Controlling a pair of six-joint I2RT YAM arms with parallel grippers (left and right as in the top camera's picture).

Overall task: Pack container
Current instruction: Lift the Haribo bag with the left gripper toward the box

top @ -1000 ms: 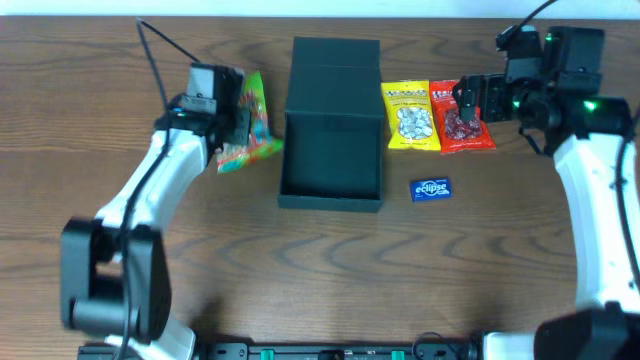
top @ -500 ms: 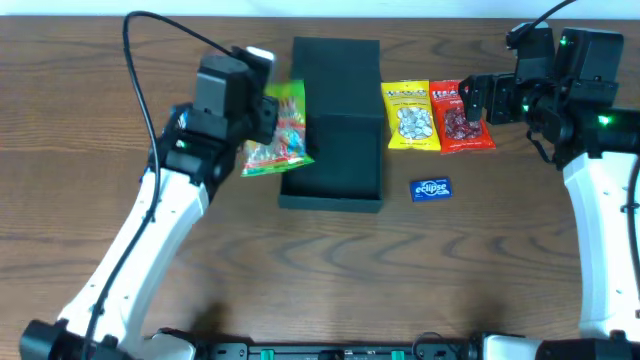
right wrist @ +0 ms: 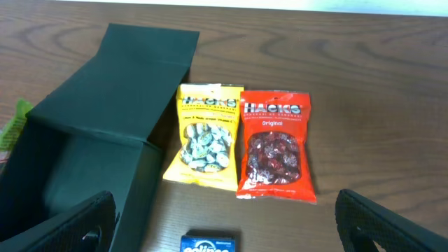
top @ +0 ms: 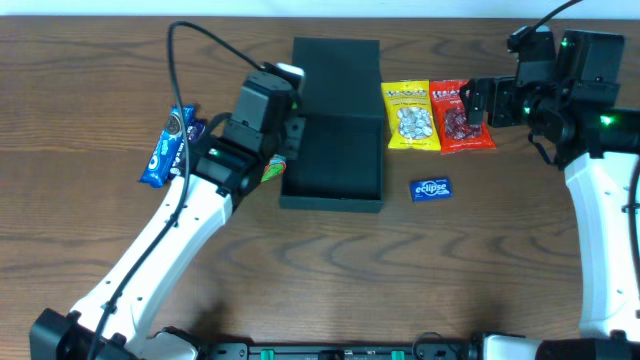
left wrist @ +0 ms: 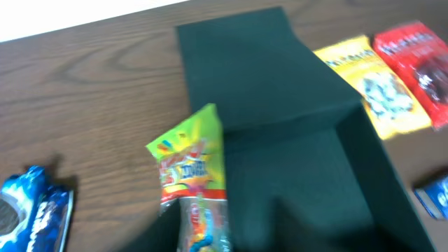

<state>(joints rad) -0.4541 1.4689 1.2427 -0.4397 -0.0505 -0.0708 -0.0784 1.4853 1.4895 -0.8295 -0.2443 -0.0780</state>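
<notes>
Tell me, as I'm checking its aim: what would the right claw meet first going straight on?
Probably the red Hacks Original bag, lying flat just ahead of the open right claw; depth is unclear, so it might touch the yellow Hacks bag beside it instead.

Oreo pack [top: 165,150] lies left of the container [top: 336,75], Eclipse pack [top: 431,188] right.

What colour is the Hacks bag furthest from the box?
Red. The Hacks bag shows best in the right wrist view.
</notes>
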